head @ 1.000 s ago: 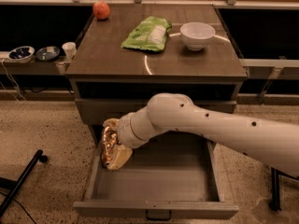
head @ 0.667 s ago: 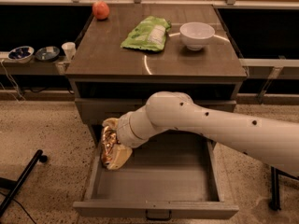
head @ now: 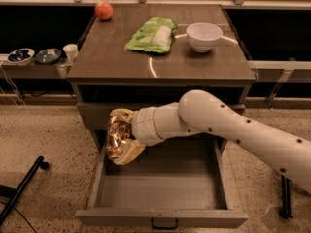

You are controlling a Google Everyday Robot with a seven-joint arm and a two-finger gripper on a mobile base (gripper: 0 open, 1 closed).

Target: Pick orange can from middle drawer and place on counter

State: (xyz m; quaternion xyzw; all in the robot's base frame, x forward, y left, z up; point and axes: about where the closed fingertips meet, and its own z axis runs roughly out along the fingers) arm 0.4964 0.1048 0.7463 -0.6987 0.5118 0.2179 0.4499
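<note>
Claw (head: 122, 141) with orange can (head: 115, 134), seemingly clear above middle drawer (head: 160, 192) left wall.

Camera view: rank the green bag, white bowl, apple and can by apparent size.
1. Green bag and can look alike; the can, held in the claw above the left side of the drawer, is nearer, so unranked.
2. Bowl.
3. Apple.
</note>
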